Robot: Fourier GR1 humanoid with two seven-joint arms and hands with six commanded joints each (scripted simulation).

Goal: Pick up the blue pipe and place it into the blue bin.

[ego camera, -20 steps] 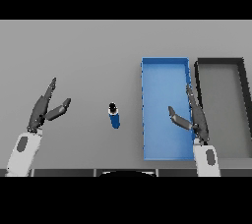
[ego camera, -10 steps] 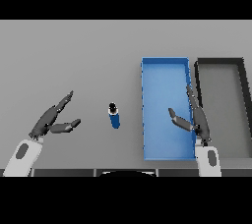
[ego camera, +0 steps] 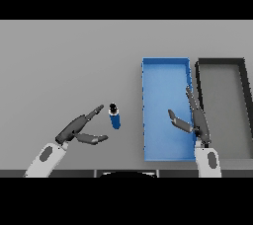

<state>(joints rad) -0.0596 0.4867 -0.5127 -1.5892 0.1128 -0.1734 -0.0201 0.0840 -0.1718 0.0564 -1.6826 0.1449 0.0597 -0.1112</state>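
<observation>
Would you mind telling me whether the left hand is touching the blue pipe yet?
Not yet. In the head view the left hand's upper fingertip ends just left of the blue pipe's top, with a small gap visible.

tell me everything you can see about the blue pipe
The blue pipe is a short, stubby cylinder, blue along its body with a dark end facing away from the robot. It lies on the grey table, left of the blue bin and outside it. The left hand is open right beside it, fingertips reaching close to its far end; they do not touch it yet. Nothing grips it, and its material cannot be judged beyond a smooth, plain look.
</observation>
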